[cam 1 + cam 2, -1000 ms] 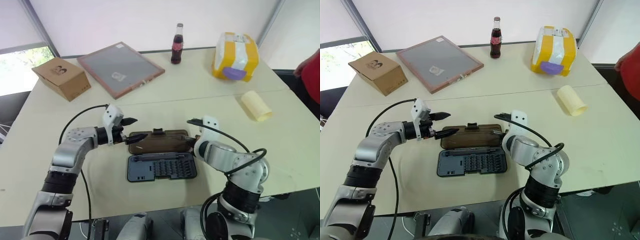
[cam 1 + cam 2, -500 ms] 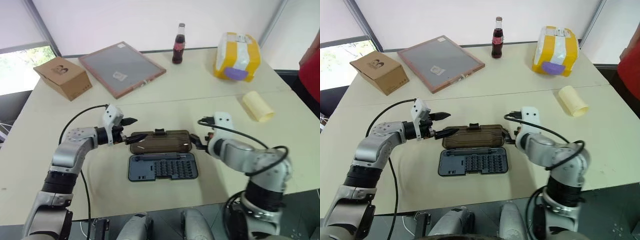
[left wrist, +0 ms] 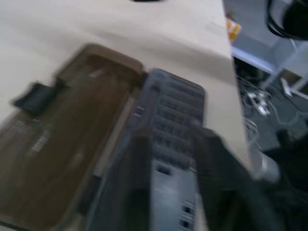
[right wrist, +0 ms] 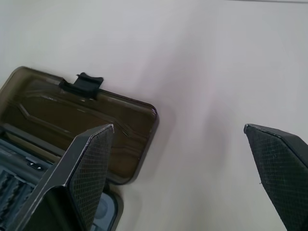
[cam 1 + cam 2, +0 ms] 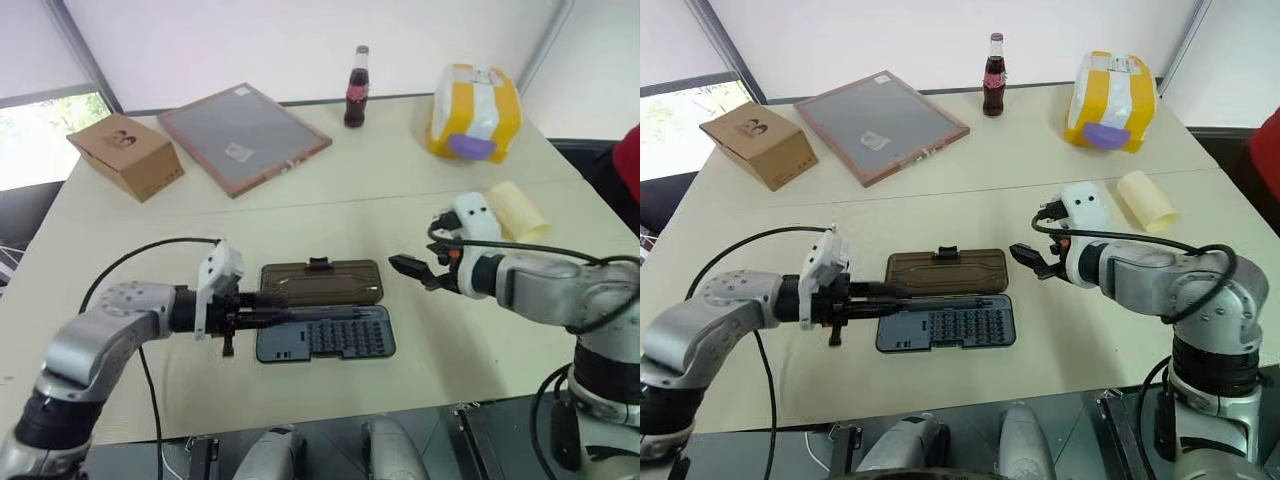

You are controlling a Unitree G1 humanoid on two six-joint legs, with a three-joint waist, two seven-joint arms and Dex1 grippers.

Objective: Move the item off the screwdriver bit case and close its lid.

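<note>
While the flat dark grey plastic bit case (image 5: 325, 338) lies open, brown translucent lid (image 5: 321, 283) flat, the right gripper (image 5: 418, 273) gapes empty and the left gripper (image 5: 872, 298) is still closing.

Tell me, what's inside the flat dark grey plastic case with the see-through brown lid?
The flat dark grey plastic case lies open, showing rows of small bits. Its smoky brown translucent lid lies flat on the table. The partly open left gripper covers the case's top-left edge.

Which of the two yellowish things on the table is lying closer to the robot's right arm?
The pale cream roll, lying on its side just beyond the right gripper. The big yellow-and-white bag stands farther back near the table's far edge.
</note>
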